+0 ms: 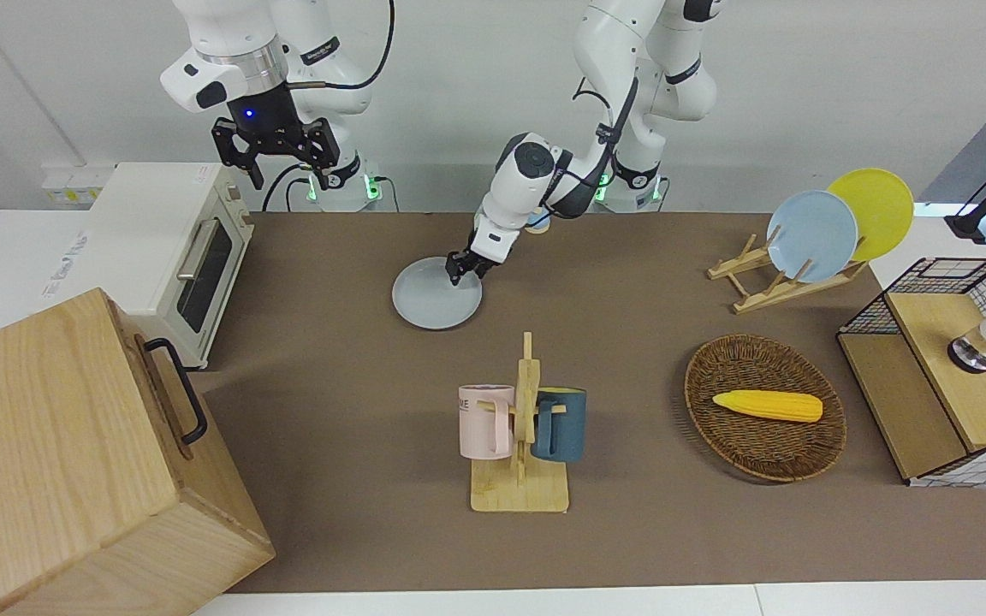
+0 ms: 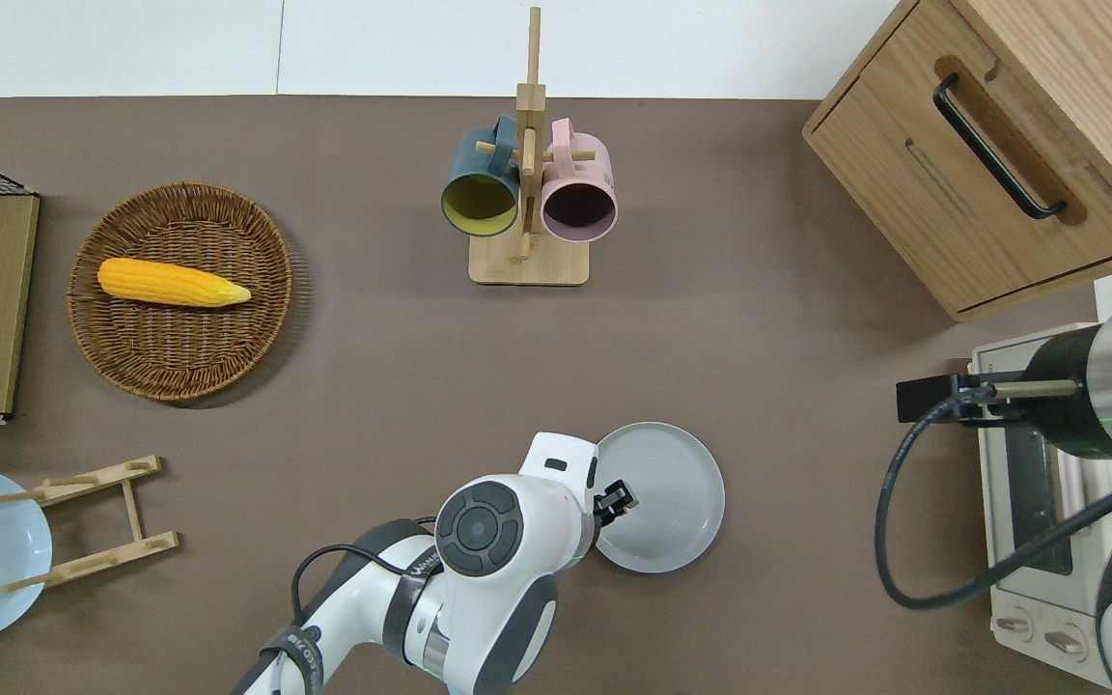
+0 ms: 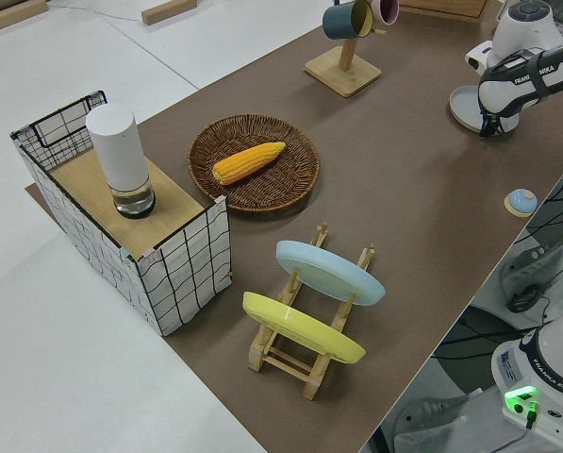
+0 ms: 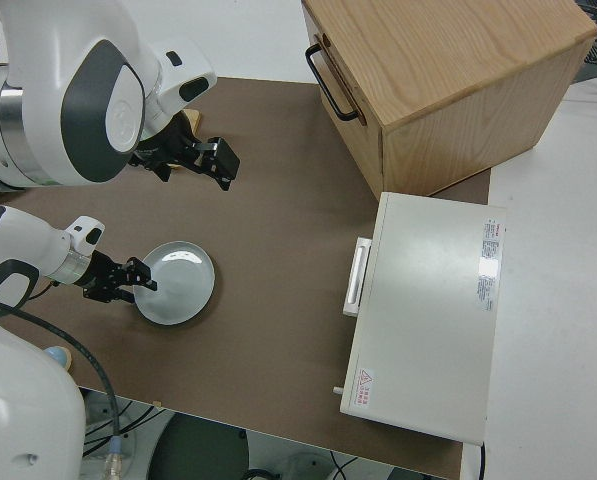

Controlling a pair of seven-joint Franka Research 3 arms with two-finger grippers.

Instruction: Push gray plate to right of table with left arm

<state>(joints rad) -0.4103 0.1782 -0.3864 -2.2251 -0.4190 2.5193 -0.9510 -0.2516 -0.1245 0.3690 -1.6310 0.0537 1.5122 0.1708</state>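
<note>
Picture a clock laid flat on the overhead view, with 12 on the side away from the robots. Find the gray plate [image 2: 672,497] flat on the brown table [image 2: 373,386], at about 5 o'clock from the mug rack [image 2: 527,193] and well apart from it, close to the robots' edge. Lies flat and loose like that, so ready to be left where it is. Find the left pincer [image 2: 617,500] at the plate's 9 o'clock side, just inside the low rim, touching the plate or very nearly so. Rising from there, most likely, to leave the plate where it lies. Open and still opening, this pincer; grips nothing, as far as can be seen. Now look at the left arm [image 2: 488,541]: comes in low from about 7 o'clock of the plate, bends at the round gray joint cap, and tips the wrist down and sideways toward the plate. Looks like a letting-go pose, not a picking-up pose. Plenty of bare table between plate and oven, but probably about done. Needs a slow, steady push to keep the tip from slipping up over the rim. Note the right arm [image 1: 236,68] parked, with the right pincer [image 1: 275,154] spread wide and empty.
</note>
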